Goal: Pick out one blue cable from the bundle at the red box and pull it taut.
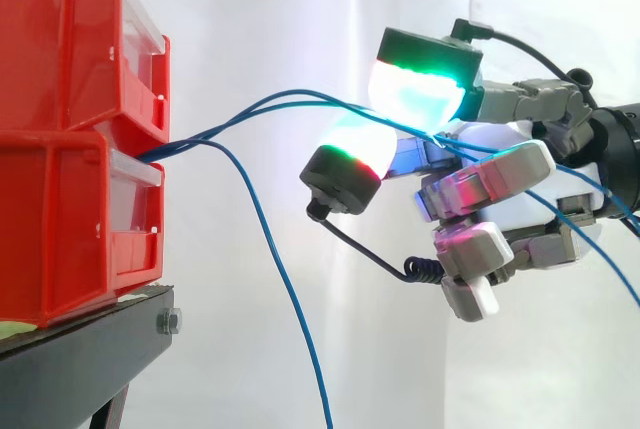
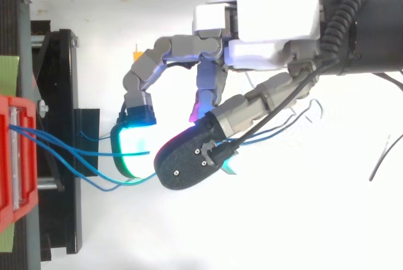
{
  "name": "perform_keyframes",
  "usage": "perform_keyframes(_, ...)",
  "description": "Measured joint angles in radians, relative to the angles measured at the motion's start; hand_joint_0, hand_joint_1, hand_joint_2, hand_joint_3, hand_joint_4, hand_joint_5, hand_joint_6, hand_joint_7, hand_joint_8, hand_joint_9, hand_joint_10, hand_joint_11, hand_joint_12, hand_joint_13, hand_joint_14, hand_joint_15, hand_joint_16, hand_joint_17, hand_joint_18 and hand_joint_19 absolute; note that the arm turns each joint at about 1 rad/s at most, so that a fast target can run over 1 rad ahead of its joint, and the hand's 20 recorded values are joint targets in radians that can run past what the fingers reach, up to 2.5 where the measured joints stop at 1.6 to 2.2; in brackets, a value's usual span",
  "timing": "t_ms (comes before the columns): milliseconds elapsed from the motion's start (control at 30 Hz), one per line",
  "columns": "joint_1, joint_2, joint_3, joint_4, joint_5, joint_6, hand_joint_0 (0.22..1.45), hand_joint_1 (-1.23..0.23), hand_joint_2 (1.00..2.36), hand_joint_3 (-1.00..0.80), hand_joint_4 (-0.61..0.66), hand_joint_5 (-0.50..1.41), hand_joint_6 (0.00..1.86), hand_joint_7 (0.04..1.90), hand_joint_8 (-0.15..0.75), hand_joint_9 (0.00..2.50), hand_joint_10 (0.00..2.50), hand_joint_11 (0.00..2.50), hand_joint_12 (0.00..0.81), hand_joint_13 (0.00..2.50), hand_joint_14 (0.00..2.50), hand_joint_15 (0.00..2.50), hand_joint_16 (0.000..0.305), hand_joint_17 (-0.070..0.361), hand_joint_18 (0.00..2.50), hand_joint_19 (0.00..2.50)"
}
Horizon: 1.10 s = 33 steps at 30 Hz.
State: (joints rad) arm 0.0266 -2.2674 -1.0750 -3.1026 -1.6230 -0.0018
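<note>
Blue cables (image 1: 215,132) come out of the gap between the two stacked red bins (image 1: 60,229) at left of the side view. Two strands rise up and right to mid-frame, then dip into the hand (image 1: 520,199). A third strand (image 1: 280,269) droops from the same gap and hangs down out of the bottom edge, clear of the hand.

The two raised strands pass between two glowing pads, the upper one (image 1: 415,94) green-cyan, the lower one (image 1: 350,149) white with a green and red edge. The pads close from above and below on the strands, so it reads as a pinch; cannot tell if both strands or only one is actually gripped. Past the pads the blue lines run on across the palm to the right edge. The rest of the fingers are curled under the palm at centre right, tinted magenta, and hold nothing.

Between bins and pads the strands bow in a shallow arc, not straight, so there is slack.

Top view: same cables (image 2: 94,153) leave the red bin at the left edge and cross the black stand (image 2: 63,94). They reach the green pad (image 2: 129,150) at centre left. One strand goes under the black-backed fingertip just beside that pad, low centre.

The hand's white body sits upper right, with the arm entering from the right edge. The bins rest on the stand at lower left of the side view. White curtain (image 1: 260,9) behind everything.
</note>
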Motion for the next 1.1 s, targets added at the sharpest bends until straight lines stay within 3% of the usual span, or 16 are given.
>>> perform_keyframes(333,0.001,0.001,0.000,-0.010,0.000,-0.021,0.51,-0.79,1.25,-0.01,-0.34,-0.03,0.82,1.03,0.259,0.82,0.00,0.06,0.411,0.82,0.01,0.26,0.061,0.138,0.94,0.35)
perform_keyframes(467,0.001,0.001,0.000,-0.020,0.012,-0.057,0.50,-0.78,1.29,-0.02,-0.33,-0.03,0.81,1.04,0.261,0.68,0.00,0.00,0.417,0.80,0.01,0.27,0.062,0.139,0.91,0.36)
perform_keyframes(700,0.001,0.001,-0.001,-0.027,0.071,-0.076,0.50,-0.77,1.29,-0.03,-0.31,-0.03,0.80,1.06,0.279,0.68,0.00,0.03,0.425,0.79,0.01,0.30,0.063,0.142,0.90,0.39)
perform_keyframes(833,0.003,0.001,-0.010,-0.025,0.087,-0.075,0.51,-0.77,1.25,-0.04,-0.29,-0.04,0.80,1.04,0.312,0.87,0.00,0.17,0.435,0.83,0.01,0.33,0.063,0.143,0.90,0.39)
perform_keyframes(1100,0.005,0.001,-0.100,0.053,0.101,-0.051,0.54,-0.77,1.13,-0.03,-0.25,-0.04,0.81,1.03,0.313,1.17,0.01,0.58,0.436,0.89,0.01,0.40,0.064,0.143,0.91,0.41)
